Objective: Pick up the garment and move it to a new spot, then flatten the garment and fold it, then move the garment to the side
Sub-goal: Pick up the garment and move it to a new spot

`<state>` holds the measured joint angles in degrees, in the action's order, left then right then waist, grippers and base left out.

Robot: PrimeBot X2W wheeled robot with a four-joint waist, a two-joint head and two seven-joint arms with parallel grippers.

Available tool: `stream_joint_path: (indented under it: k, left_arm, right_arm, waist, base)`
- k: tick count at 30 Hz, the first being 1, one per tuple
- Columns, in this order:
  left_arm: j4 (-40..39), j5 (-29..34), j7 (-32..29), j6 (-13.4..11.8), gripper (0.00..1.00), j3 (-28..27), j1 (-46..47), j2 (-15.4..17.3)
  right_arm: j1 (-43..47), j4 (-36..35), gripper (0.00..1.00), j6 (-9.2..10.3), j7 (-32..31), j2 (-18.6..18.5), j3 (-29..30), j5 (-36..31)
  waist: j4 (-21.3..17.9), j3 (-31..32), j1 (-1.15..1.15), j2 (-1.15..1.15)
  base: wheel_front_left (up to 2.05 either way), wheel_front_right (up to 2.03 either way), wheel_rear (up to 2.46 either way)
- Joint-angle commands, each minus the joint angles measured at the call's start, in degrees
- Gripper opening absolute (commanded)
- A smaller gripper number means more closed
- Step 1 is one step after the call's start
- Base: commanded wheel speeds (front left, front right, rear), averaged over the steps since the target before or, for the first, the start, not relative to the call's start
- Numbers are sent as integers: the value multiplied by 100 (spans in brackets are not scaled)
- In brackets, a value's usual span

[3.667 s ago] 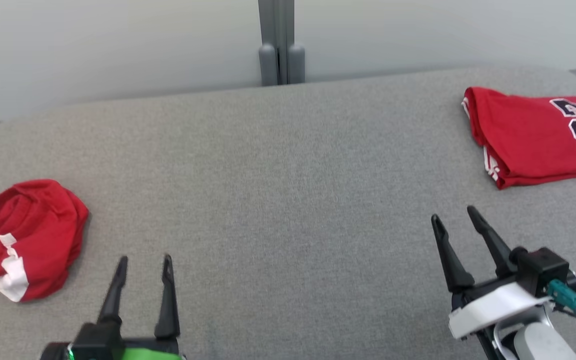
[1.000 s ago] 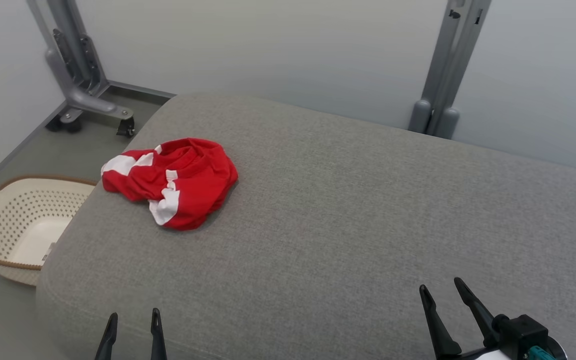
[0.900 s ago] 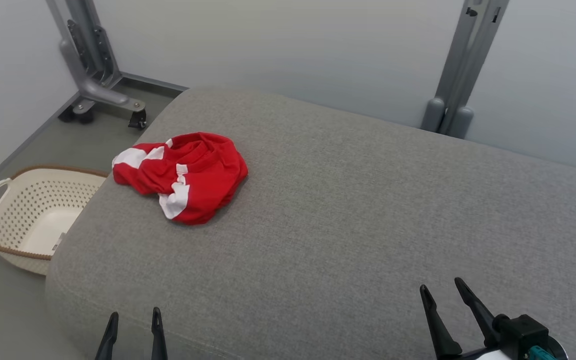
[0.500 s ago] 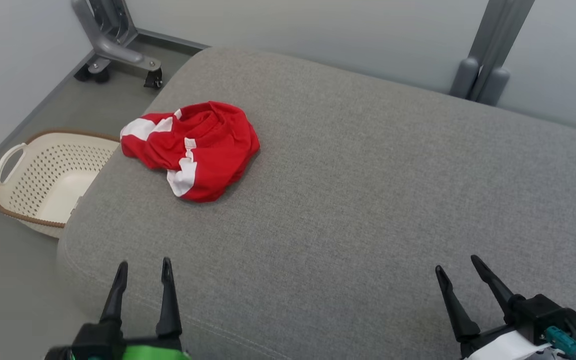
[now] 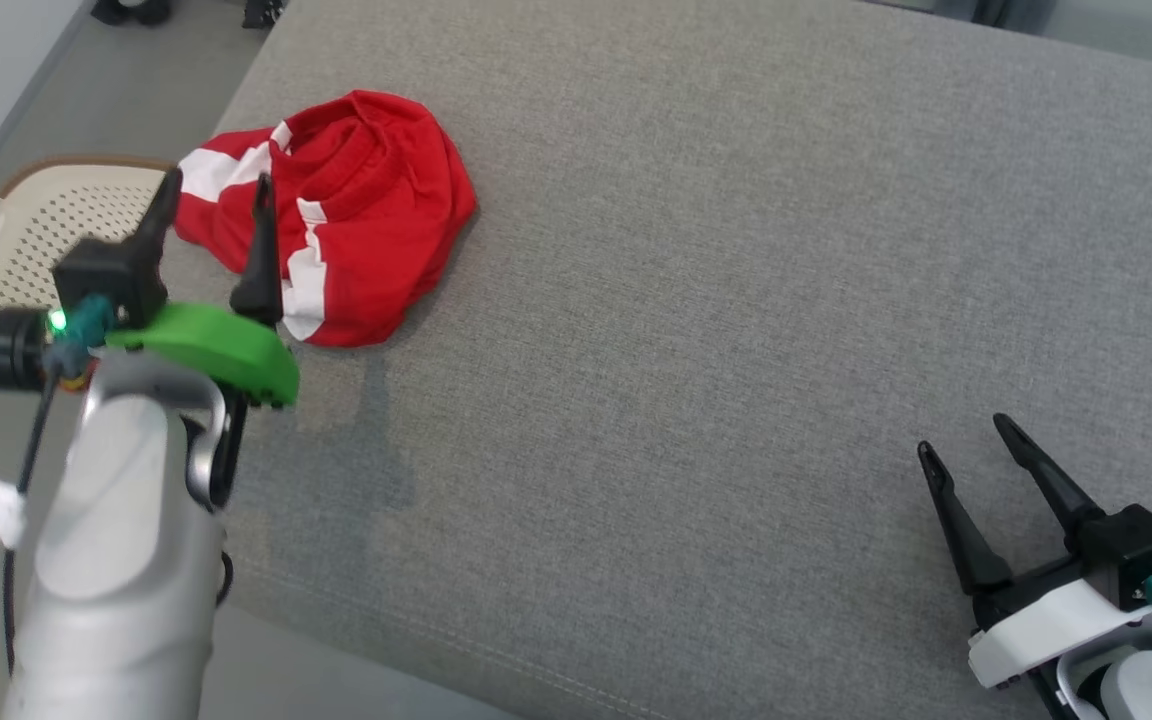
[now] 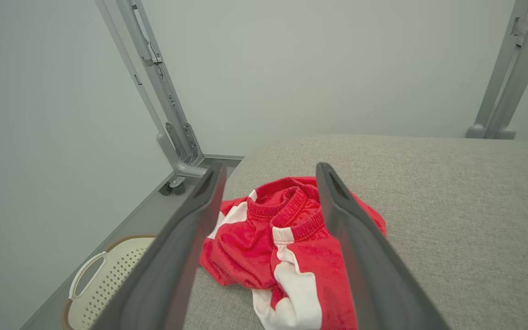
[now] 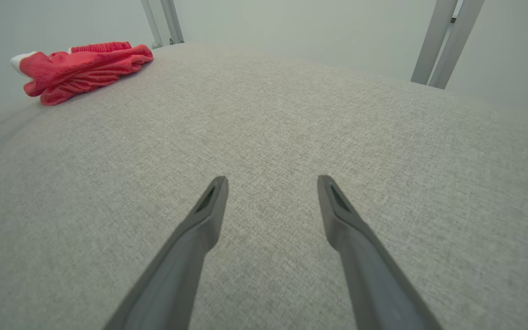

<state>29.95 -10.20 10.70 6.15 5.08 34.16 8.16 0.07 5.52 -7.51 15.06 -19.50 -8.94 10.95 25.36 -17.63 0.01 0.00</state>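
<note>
1. No step is done: the crumpled red-and-white fabric garment lies at ten o'clock on the grey upholstered cushion.
2. The left gripper, fingers spread and empty, hovers at the garment's eight-o'clock edge.
3. The right gripper, spread and empty, sits at four o'clock.
4. Remaining: pickup, relocating, flattening, folding, setting aside.

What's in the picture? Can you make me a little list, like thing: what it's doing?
garment: red and white, crumpled, near the cushion's left end
left gripper: open, aimed at the garment, holding nothing
right gripper: open, over bare cushion, far from the garment
basket: cream, with holes, on the floor beside the cushion
</note>
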Motion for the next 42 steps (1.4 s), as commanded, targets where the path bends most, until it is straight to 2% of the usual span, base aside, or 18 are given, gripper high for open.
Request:
stream_joint_path:
  k: [1, 9, 13, 20, 21, 23, 24, 31, 37, 42]
  left_arm:
    - [324, -69, -144, 48, 100, 36, 388, 69]
    - [2346, -673, -1224, 130, 100, 342, 2085, 346]
    - [2852, -1051, -1474, 128, 100, 696, 2489, 482]
    - [3409, -1672, -1925, 130, 100, 1172, 2632, 617]
    - [3432, -1762, -1935, 130, 69, 1231, 2616, 643]
    - [3465, -1990, -1884, 131, 31, 1259, 2584, 660]
    - [3439, -2087, -1784, 131, 0, 1282, 2558, 676]
    - [3190, -2528, -1204, 131, 0, 1662, 2324, 891]
    - [2715, -2704, -838, 131, 0, 2282, 2242, 1215]
    - [2099, -2828, -767, 131, 0, 2863, 2286, 1562]
  right_arm:
    - [-91, -43, 100, 4, 15, -69, 17, 23]
    - [-217, -169, 100, 4, 15, -278, 127, -44]
    - [-275, -198, 100, 7, 1, -385, 220, -66]
    - [-321, -151, 100, 15, -41, -442, 293, -101]
    - [-337, -142, 100, 15, -45, -426, 311, -104]
    - [-376, -138, 100, 15, -46, -396, 317, -123]
    - [-391, -118, 100, 15, -46, -373, 304, -124]
    - [-501, -21, 100, 8, -35, -78, 102, -100]
    - [-477, 121, 100, 1, 2, 281, -75, -20]
    - [-338, 248, 100, 4, 8, 656, -187, 72]
  waist:
    - [-226, -437, -1, 0]
    - [-491, -1011, -1, 0]
    - [-598, -1274, -1, 0]
    - [-731, -1510, -1, 0]
    - [-743, -1518, -1, 0]
    - [-762, -1509, -1, 0]
    - [-769, -1488, -1, 0]
    - [-837, -1029, -1, 0]
    - [-1003, -187, -1, 0]
    - [-1323, 570, -1, 0]
  base:
    - [0, 0, 0]
    - [0, 0, 0]
    - [0, 0, 0]
    - [0, 0, 0]
    - [0, 0, 0]
    - [0, 0, 0]
    - [0, 0, 0]
    - [0, 0, 0]
    - [0, 0, 0]
    - [0, 0, 0]
